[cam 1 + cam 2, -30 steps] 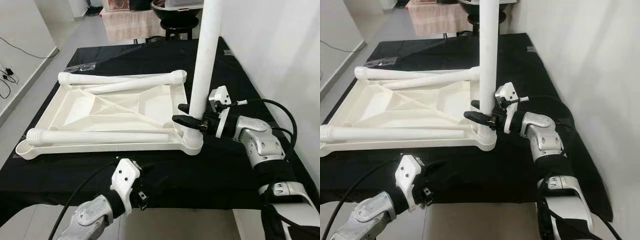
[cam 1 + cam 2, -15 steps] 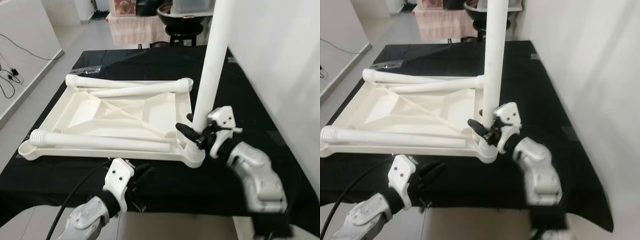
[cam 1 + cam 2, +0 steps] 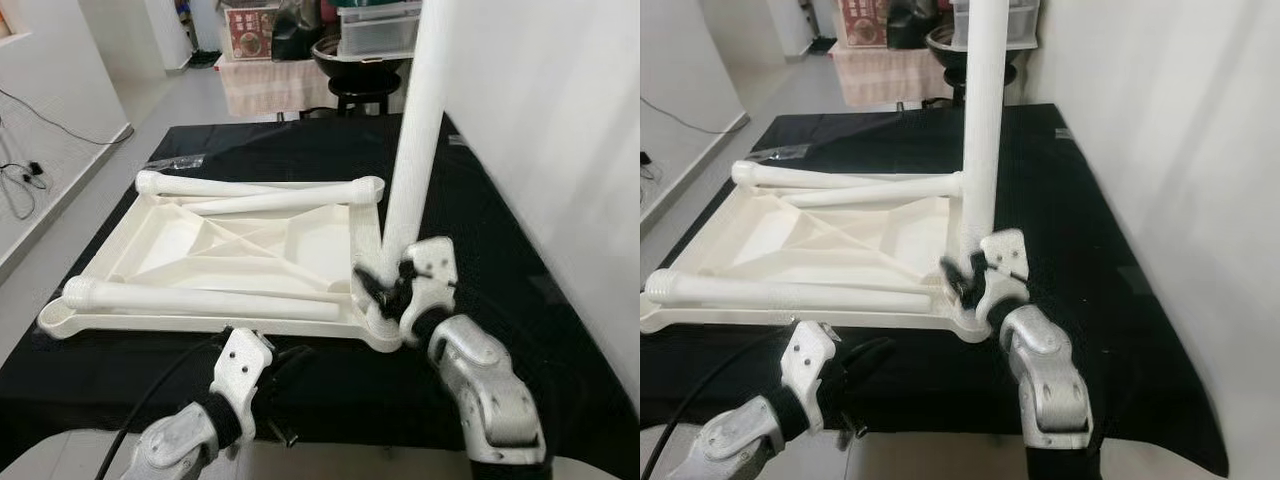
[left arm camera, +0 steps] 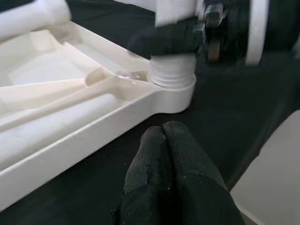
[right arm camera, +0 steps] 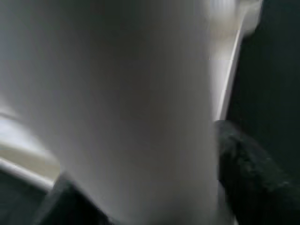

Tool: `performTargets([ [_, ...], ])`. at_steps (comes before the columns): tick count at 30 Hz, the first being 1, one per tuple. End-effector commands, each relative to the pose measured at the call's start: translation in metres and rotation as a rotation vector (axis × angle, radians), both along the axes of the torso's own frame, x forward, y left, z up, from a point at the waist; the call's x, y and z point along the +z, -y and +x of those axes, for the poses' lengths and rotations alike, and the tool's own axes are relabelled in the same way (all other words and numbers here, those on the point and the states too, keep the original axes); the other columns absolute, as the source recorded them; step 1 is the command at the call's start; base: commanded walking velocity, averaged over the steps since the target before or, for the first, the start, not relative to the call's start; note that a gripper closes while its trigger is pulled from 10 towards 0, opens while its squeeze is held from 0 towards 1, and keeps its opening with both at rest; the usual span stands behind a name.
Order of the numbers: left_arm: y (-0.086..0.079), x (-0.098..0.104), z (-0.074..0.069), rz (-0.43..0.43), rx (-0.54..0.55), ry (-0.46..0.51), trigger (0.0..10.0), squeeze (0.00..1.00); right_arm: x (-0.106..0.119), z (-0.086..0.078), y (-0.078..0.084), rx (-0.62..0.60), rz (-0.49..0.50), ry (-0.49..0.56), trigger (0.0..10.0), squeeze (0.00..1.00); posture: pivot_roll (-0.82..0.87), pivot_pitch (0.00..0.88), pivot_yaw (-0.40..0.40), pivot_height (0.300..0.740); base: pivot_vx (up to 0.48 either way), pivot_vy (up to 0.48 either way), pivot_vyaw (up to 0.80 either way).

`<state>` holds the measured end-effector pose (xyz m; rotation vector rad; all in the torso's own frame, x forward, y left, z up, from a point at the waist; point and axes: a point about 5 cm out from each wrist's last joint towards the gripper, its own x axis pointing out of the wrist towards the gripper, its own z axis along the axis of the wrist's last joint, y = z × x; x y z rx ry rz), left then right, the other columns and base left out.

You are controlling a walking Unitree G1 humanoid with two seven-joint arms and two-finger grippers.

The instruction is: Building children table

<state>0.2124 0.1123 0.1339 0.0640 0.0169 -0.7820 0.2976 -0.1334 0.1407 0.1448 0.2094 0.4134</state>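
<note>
Right gripper (image 3: 385, 285) is clamped low on the upright table leg (image 3: 415, 140), its black fingers wrapped round the tube just above the threaded end, right of centre in the left eye view. That leg stands nearly vertical in the corner socket (image 3: 383, 325) of the upside-down white tabletop (image 3: 230, 240), which lies flat on the black cloth (image 3: 500, 250) across the middle of the frame. In the left wrist view the threaded collar sits in that socket, though the blur there makes it hard to say how deep it has gone.

Three more legs lie loose on the tabletop: one along its near edge (image 3: 200, 298), one along the far edge (image 3: 230, 185), one slanting just below it (image 3: 270, 203). Left gripper (image 3: 285, 365) hangs at lower centre, over the cloth just in front of the tabletop's near rim, fingers pressed together on nothing.

How will it handle? The leg looks like hollow moulded plastic: light, stiff, smooth, so likely to slip under a twisting grip. It's long, too, so a hold near the base, as now, should keep the top from swaying and the threads from crossing. The tabletop is light enough that turning the leg may drag it across the cloth; the free gripper pressing on the near rim would steady it. By my reckoning this is the first of four legs going in, so the job is in its early stage.
</note>
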Motion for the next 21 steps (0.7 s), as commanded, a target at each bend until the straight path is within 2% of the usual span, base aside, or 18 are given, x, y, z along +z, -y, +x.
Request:
performTargets([
  [1,0.002,-0.005,0.000,-0.006,-0.014,-0.024,10.0,0.00,0.016,0.006,-0.002,0.121,0.086,0.073,10.0,1.00,0.01,0.079,0.013,0.740,0.000,0.000,0.00],
  [2,0.003,-0.005,0.000,-0.009,-0.015,-0.024,10.0,0.00,0.021,0.009,0.001,0.198,0.088,0.100,10.0,1.00,0.01,0.079,0.013,0.740,0.000,0.000,0.00],
  [3,0.003,-0.005,0.000,-0.009,-0.015,-0.024,10.0,0.00,0.021,0.009,0.001,0.198,0.088,0.100,10.0,1.00,0.01,0.079,0.013,0.740,0.000,0.000,0.00],
  [4,0.004,-0.006,0.001,-0.011,-0.017,-0.024,10.0,0.00,0.025,0.011,0.004,0.278,0.083,0.118,10.0,0.73,0.01,0.076,0.010,0.740,0.000,0.000,0.00],
  [5,0.005,-0.006,0.001,-0.012,-0.018,-0.024,10.0,0.00,0.029,0.012,0.008,0.350,0.069,0.137,10.0,0.00,0.01,0.073,0.009,0.740,0.000,0.000,0.00],
  [7,0.005,-0.006,0.001,-0.012,-0.018,-0.024,10.0,0.00,0.029,0.012,0.008,0.350,0.069,0.137,10.0,0.00,0.01,0.073,0.009,0.740,0.000,0.000,0.00],
  [8,0.007,-0.006,0.002,-0.018,-0.024,-0.022,10.0,0.00,0.037,0.018,0.016,0.555,-0.024,0.154,10.0,0.00,0.01,0.069,0.005,0.740,0.000,0.000,0.00],
  [11,0.008,-0.006,0.002,-0.022,-0.028,-0.021,10.0,0.00,0.039,0.021,0.020,0.626,-0.068,0.150,10.0,0.00,0.01,0.069,0.005,0.740,0.000,0.000,0.00],
  [12,0.009,-0.005,0.002,-0.027,-0.028,-0.019,0.7,0.00,0.042,0.025,0.024,0.684,-0.104,0.144,10.0,0.00,0.02,0.065,0.001,0.740,0.000,0.000,0.00],
  [13,0.009,-0.005,0.002,-0.027,-0.028,-0.019,0.7,0.00,0.042,0.025,0.024,0.684,-0.104,0.144,10.0,0.00,0.02,0.065,0.001,0.740,0.000,0.000,0.00],
  [14,0.009,-0.005,0.002,-0.028,-0.028,-0.016,0.0,0.00,0.046,0.030,0.025,0.739,-0.118,0.137,10.0,0.00,0.03,0.065,-0.002,0.740,0.000,0.000,0.00],
  [16,0.009,-0.004,0.002,-0.031,-0.025,-0.010,0.0,0.00,0.052,0.041,0.023,0.796,-0.134,0.135,10.0,0.00,0.03,0.066,-0.002,0.740,0.000,0.000,0.00],
  [21,0.009,-0.004,0.003,-0.036,-0.016,-0.007,0.0,0.00,0.055,0.050,0.020,0.826,-0.127,0.134,10.0,0.00,0.04,0.066,-0.005,0.740,0.000,0.000,0.00],
])
